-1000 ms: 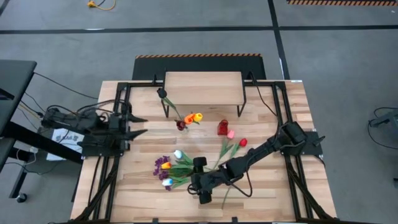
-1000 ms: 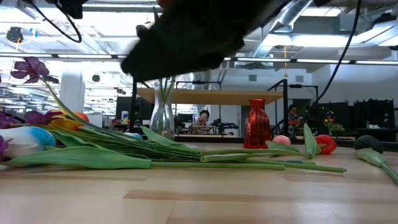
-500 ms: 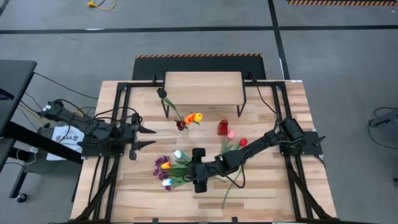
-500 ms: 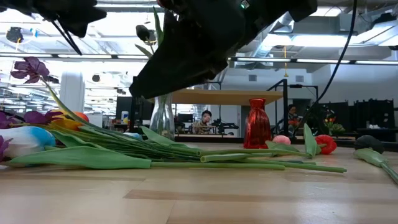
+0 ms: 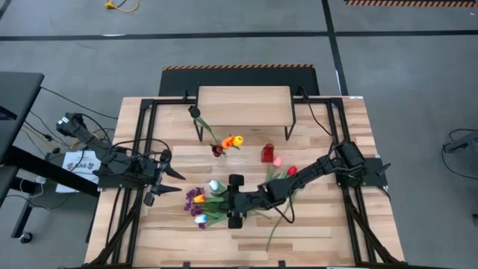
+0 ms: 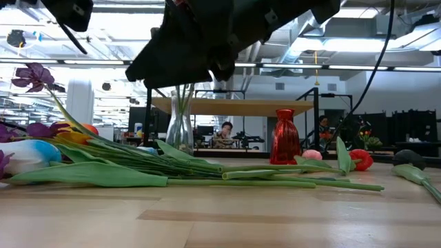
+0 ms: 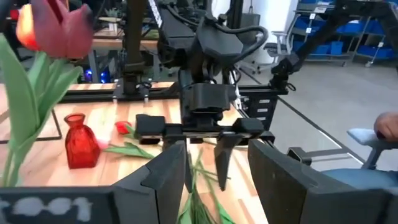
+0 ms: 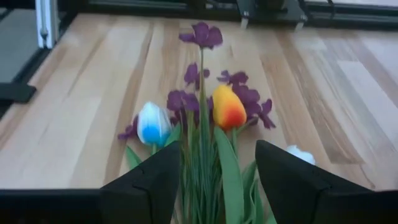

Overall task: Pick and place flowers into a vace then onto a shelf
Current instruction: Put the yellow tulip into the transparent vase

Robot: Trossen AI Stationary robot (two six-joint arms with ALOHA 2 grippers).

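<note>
We see the right gripper [image 5: 224,203] low over the flowers [image 8: 205,124] lying on the desk [image 5: 328,232], its fingers apart above the green stems, not touching them. The left gripper [image 5: 179,181], fingers apart, waits nearby.

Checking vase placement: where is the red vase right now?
In the high view the red vase stands mid-table, just in front of the shelf, right of the clear vase.

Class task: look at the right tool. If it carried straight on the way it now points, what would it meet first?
The right tool points along the bunch of flowers lying on the table. Its fingers are still above the green stems, so it would probably meet the orange tulip head first, though depth is uncertain.
</note>
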